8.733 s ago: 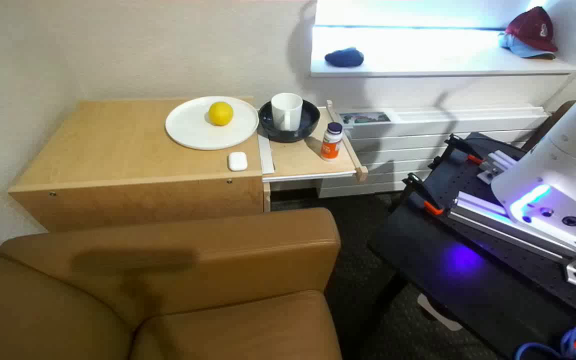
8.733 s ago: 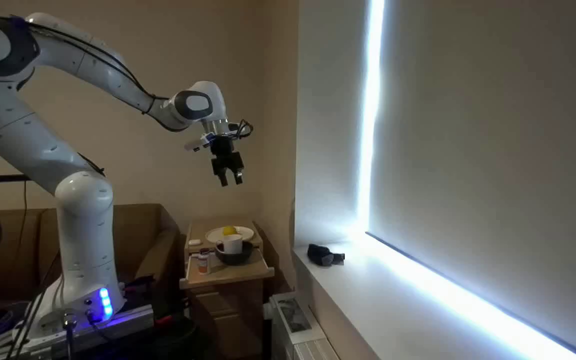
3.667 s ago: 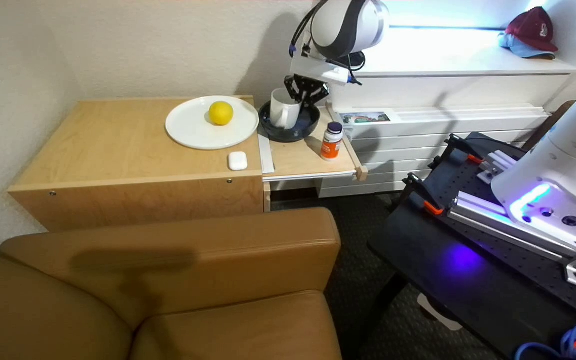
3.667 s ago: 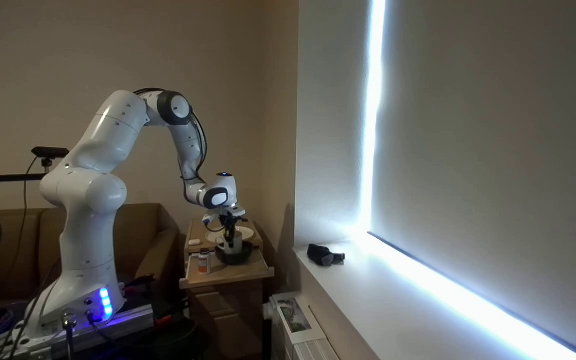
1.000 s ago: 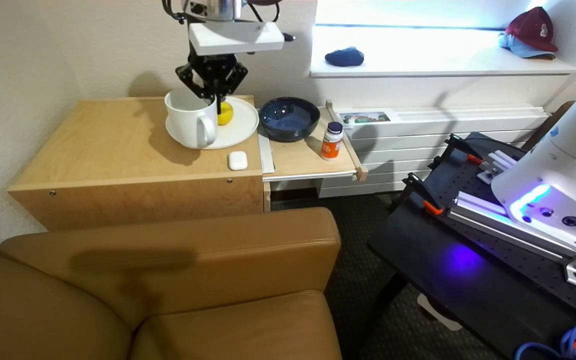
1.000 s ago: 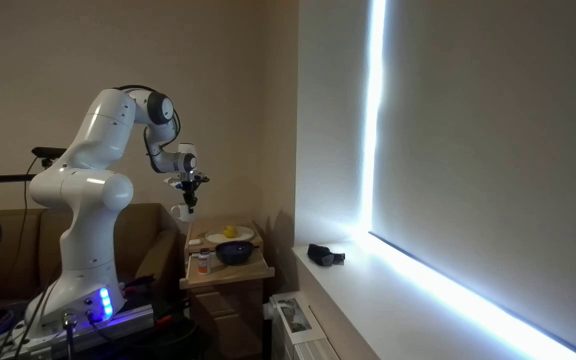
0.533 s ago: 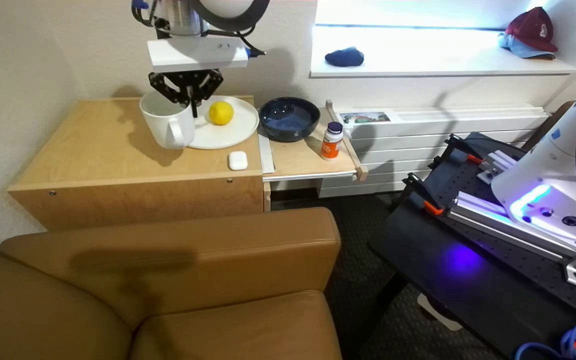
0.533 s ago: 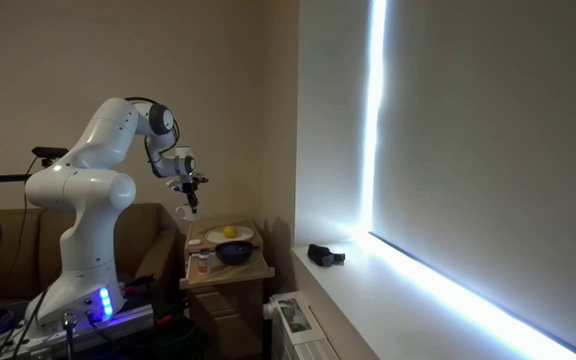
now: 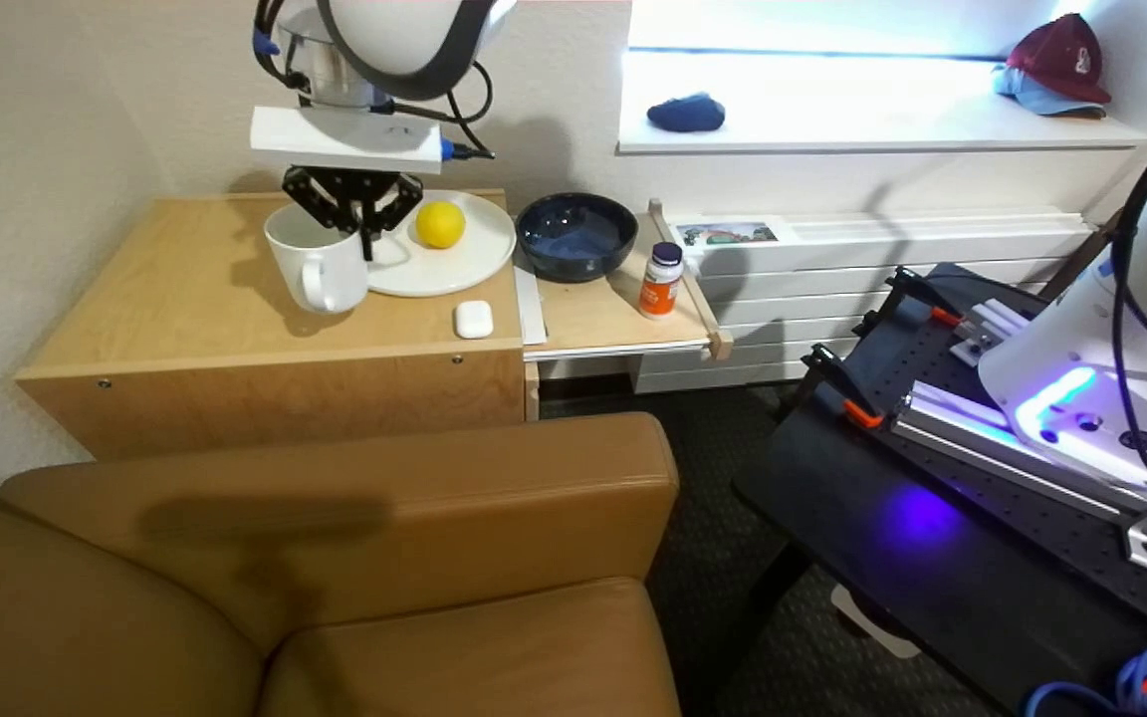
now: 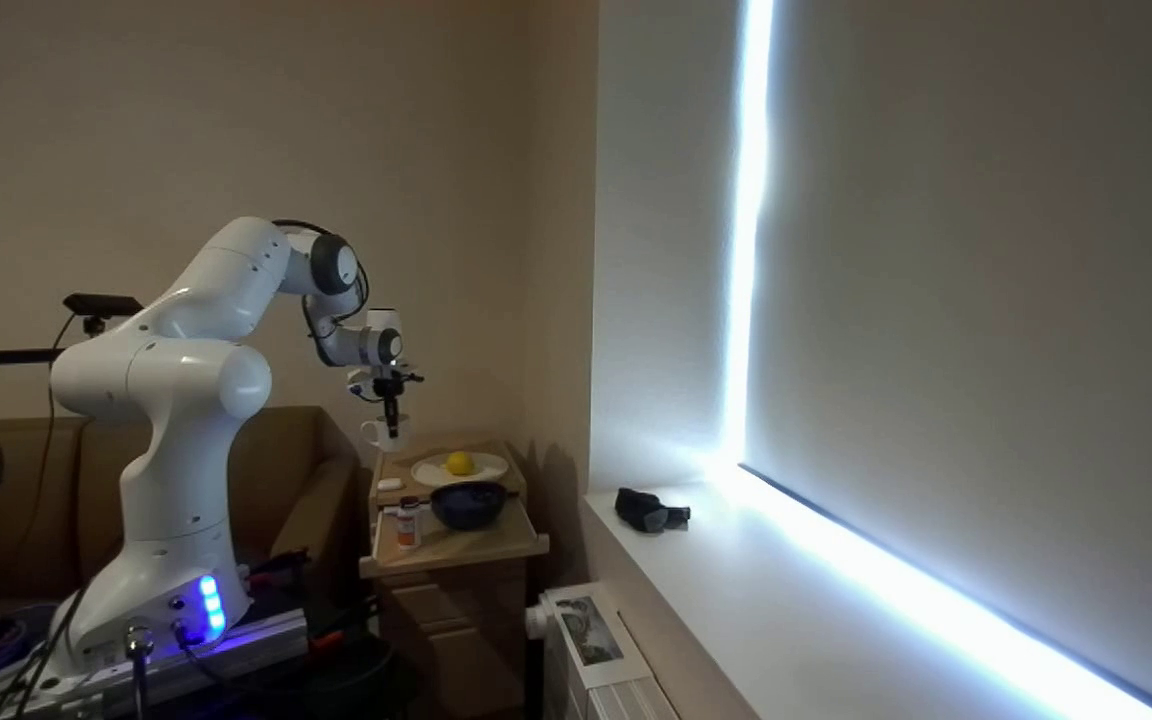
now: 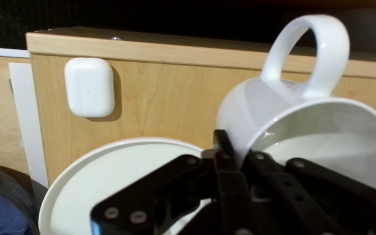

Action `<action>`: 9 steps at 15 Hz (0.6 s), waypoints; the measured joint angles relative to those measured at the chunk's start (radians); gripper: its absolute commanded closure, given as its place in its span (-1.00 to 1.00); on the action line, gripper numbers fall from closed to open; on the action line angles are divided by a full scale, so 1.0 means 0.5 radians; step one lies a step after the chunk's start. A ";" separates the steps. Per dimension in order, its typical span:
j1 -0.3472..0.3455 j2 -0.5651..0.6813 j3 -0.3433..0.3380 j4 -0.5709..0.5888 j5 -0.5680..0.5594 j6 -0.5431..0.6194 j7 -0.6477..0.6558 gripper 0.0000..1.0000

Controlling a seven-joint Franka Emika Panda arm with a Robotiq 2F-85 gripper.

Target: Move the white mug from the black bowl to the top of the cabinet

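Clamped by its rim, the white mug (image 9: 320,261) hangs a little tilted over the tan cabinet (image 9: 205,289), left of the plate in an exterior view. My gripper (image 9: 364,237) is shut on the mug's wall. In the wrist view one finger (image 11: 222,140) lies outside the mug (image 11: 245,109); the tip of the other is hidden by the rim. The handle points toward the cabinet's sofa-side edge. The mug's underside is hidden, but it appears above the cabinet top. The black bowl (image 9: 578,239) holds nothing, on the pulled-out board to the right; its edge shows in the wrist view.
A white plate (image 9: 389,269) with a yellow ball (image 9: 440,226) lies close beside the mug. Near the cabinet's edge sits a small white case (image 9: 474,320). An orange-labelled bottle (image 9: 660,284) stands by the bowl. The brown sofa (image 9: 364,478) borders the cabinet.
The mug has left the bowl, held by the gripper, and travelled left over the plate to the cabinet. During the last second it moved further left and then came lower.
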 measured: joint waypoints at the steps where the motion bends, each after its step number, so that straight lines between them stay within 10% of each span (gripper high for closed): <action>1: 0.006 0.057 -0.012 0.064 0.000 -0.005 0.066 0.97; 9: 0.037 0.254 -0.059 0.265 0.000 -0.039 0.236 0.97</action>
